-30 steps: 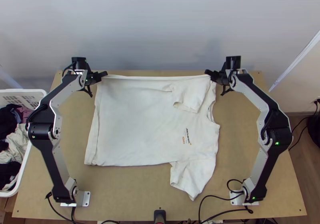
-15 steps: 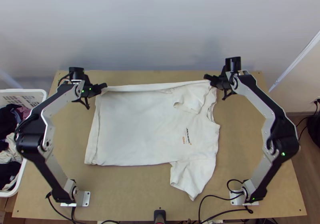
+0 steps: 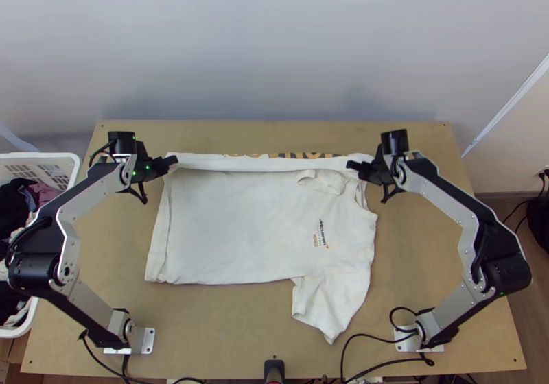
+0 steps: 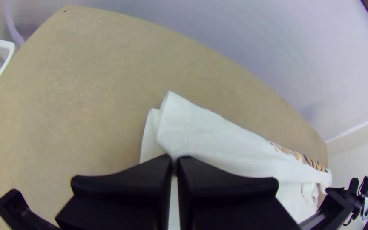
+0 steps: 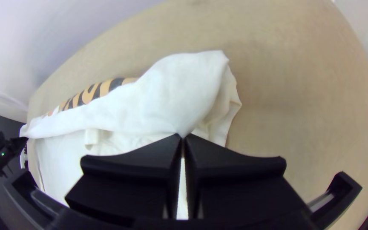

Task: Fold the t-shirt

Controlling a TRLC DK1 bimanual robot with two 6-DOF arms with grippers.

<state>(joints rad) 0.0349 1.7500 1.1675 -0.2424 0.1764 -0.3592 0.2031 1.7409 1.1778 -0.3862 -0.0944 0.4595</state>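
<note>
Left gripper (image 3: 173,160) and right gripper (image 3: 351,166) pinch the white t-shirt (image 3: 233,226) at opposite ends of a fold along its far side

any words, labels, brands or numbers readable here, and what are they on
Nothing quoted here:
Chest print on the t-shirt: the dark lettering looks like a brand name, left unquoted; the orange part beside it is too small to read.
Large orange and dark print along the t-shirt's far edge: partly hidden by cloth, so it can't be read whole.
</note>
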